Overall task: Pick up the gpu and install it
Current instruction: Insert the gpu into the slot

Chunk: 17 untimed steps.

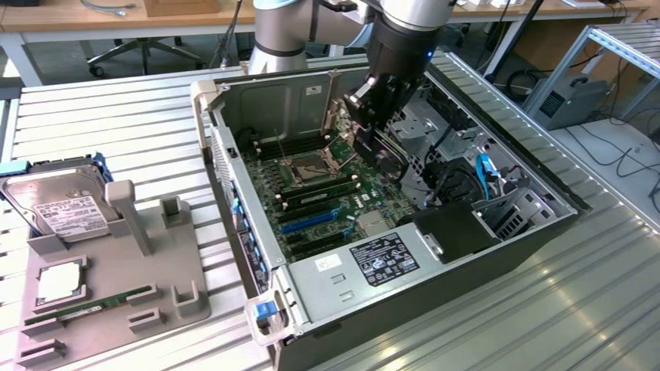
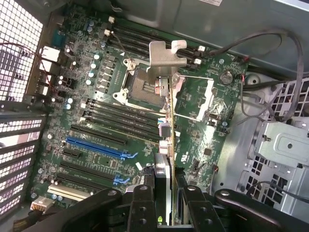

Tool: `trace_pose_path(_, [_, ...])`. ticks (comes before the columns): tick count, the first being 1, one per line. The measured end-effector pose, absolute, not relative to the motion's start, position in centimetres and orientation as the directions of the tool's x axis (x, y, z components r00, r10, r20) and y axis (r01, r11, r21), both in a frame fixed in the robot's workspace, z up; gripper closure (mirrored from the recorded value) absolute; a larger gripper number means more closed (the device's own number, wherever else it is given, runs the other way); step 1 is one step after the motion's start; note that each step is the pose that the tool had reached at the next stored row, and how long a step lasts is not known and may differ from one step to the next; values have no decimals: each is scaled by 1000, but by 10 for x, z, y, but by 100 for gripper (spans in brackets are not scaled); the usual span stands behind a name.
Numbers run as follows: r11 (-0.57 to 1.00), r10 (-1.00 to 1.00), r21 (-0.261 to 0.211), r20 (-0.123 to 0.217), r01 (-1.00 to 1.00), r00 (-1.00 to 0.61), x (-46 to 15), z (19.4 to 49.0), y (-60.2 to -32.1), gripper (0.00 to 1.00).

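Holding the gpu [image 2: 168, 116] edge-on in my hand [image 2: 165, 198], I hover over the motherboard [image 2: 203, 121]. Its long axis runs straight out from my hand, bracket [image 2: 164, 55] farthest. The blue slot [image 2: 96, 146] lies below, off to one side.

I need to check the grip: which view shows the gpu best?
The wrist view: the gpu runs edge-on out of the gripper, which is shut on it, silver bracket at the far end, above the motherboard. The exterior view shows a dark slab under the gripper inside the case.

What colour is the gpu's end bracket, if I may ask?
Silver; the end bracket of the gpu shows best in the wrist view.
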<state>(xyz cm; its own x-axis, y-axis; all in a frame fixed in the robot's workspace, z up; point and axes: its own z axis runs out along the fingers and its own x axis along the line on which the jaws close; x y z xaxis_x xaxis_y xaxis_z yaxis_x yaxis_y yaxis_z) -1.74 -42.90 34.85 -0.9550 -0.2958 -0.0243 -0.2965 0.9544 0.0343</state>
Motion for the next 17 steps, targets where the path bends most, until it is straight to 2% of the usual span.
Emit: trace_pose_path(17, [940, -338, 34, -24, -339, -941, -17, 348, -429, 73])
